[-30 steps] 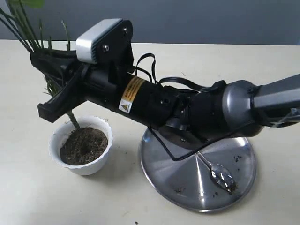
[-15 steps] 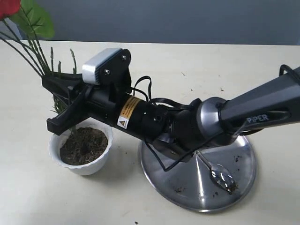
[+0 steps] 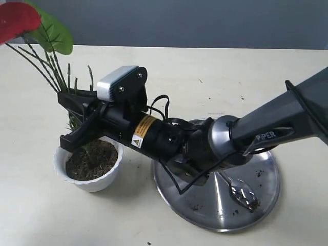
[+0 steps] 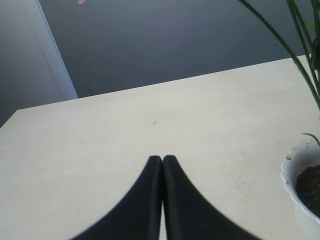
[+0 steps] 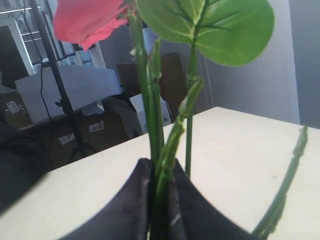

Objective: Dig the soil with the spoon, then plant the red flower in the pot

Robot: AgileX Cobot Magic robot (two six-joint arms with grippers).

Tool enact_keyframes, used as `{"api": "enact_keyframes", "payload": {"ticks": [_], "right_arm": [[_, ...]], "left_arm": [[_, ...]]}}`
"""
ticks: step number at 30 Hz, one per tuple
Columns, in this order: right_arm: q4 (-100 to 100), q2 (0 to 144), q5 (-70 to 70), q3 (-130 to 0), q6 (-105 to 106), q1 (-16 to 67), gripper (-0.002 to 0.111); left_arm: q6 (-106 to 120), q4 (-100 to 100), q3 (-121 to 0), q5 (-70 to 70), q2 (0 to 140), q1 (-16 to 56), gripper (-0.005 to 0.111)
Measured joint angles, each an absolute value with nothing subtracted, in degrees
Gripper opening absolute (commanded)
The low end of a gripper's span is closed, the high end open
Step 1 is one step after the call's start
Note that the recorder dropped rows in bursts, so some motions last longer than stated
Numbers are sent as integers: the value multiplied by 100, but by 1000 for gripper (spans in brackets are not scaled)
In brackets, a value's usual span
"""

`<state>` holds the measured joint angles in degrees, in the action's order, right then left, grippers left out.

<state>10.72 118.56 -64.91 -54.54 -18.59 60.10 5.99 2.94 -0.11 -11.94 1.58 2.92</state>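
The red flower (image 3: 18,20), with its green leaf (image 3: 54,33) and thin stems (image 3: 54,77), stands upright over the small white pot (image 3: 97,183). Its base reaches the dark soil (image 3: 95,159). My right gripper (image 3: 69,120) is shut on the stems just above the pot. In the right wrist view the stems (image 5: 161,150) are pinched between the fingers of the right gripper (image 5: 160,167), with the bloom (image 5: 85,20) above. The spoon (image 3: 241,192) lies on the steel plate (image 3: 205,205). My left gripper (image 4: 162,159) is shut and empty over bare table, with the pot (image 4: 292,172) off to one side.
The round steel plate carries a few soil crumbs (image 3: 195,207) and sits right beside the pot, under my right arm (image 3: 225,138). A dark wall (image 3: 205,20) runs behind the table's far edge.
My right gripper has come down and shifted right with the flower. The red bloom has entered the exterior view at the top left. The stem base has sunk toward the soil.
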Motion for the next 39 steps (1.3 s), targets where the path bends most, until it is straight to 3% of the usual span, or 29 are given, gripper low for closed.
{"api": "enact_keyframes", "payload": {"ticks": [39], "right_arm": [[1906, 11569, -7189, -4418, -2543, 5998, -1]], "left_arm": [[599, 294, -11, -1194, 158, 292, 0]]}}
